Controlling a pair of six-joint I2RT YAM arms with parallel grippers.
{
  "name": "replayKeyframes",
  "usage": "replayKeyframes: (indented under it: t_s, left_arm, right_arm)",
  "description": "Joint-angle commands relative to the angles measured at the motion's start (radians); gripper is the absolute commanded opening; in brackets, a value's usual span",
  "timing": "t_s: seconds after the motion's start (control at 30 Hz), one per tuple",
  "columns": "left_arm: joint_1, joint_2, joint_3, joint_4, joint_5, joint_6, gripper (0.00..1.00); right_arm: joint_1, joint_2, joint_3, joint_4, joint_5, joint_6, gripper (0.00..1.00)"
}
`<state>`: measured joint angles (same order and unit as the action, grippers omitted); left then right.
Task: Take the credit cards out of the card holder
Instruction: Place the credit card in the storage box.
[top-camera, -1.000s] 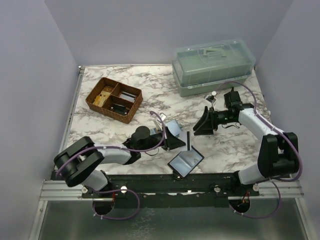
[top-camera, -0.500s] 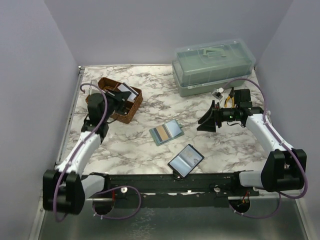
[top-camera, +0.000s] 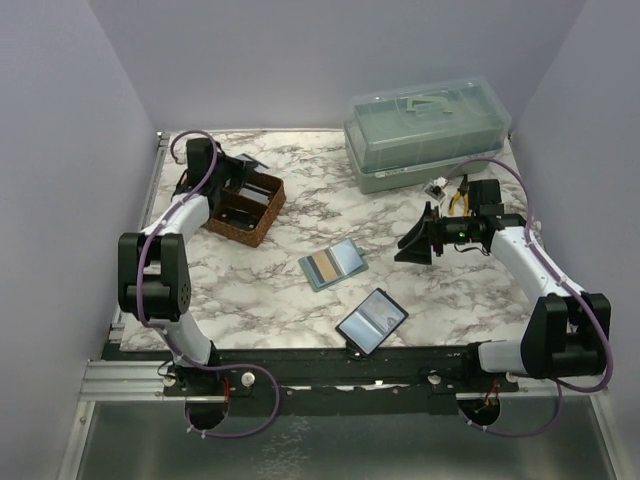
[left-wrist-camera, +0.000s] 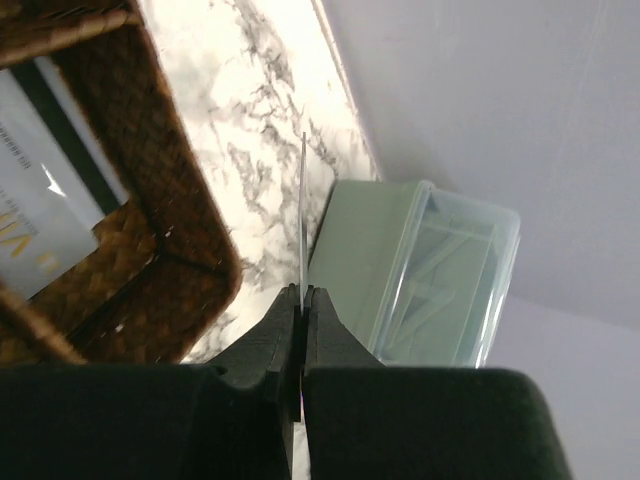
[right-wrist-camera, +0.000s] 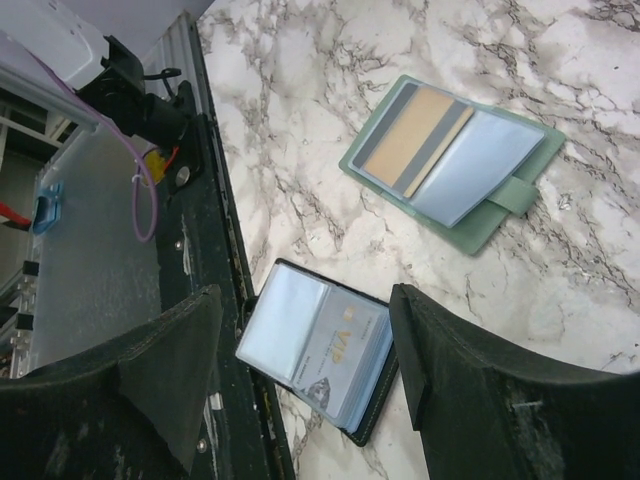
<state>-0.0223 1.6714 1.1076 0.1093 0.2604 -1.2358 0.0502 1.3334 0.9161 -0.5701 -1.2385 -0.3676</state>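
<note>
The marble counter (top-camera: 300, 215) carries a lidded clear container (top-camera: 425, 125) at upper right and a brown wicker tray (top-camera: 243, 228) at upper left. The left gripper (left-wrist-camera: 301, 295), at the tray's upper edge, is clamped on one credit card (left-wrist-camera: 302, 215), seen edge-on. The right gripper (top-camera: 412, 240), centre right, stands wide and holds nothing. The black card holder (top-camera: 371, 320) lies open at lower centre, near an open green wallet (top-camera: 331, 264).
</note>
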Motion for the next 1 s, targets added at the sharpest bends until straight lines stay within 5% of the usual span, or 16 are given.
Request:
replayKeyframes:
  t_s: [0.0, 0.63, 0.97]
  left_arm:
    - [-0.032, 0.119, 0.123, -0.135, -0.108, -0.148, 0.00]
    - [-0.061, 0.229, 0.158, -0.158, -0.273, -0.167, 0.00]
    - [-0.063, 0.171, 0.136, -0.161, -0.265, -0.145, 0.53]
  right_arm:
    - [-0.009, 0.033, -0.007, -0.016, 0.020, -0.036, 0.74]
    - [-0.014, 0.067, 0.005, -0.036, 0.001, -0.052, 0.74]
    - [-0.017, 0.067, 0.007, -0.045, -0.004, -0.060, 0.73]
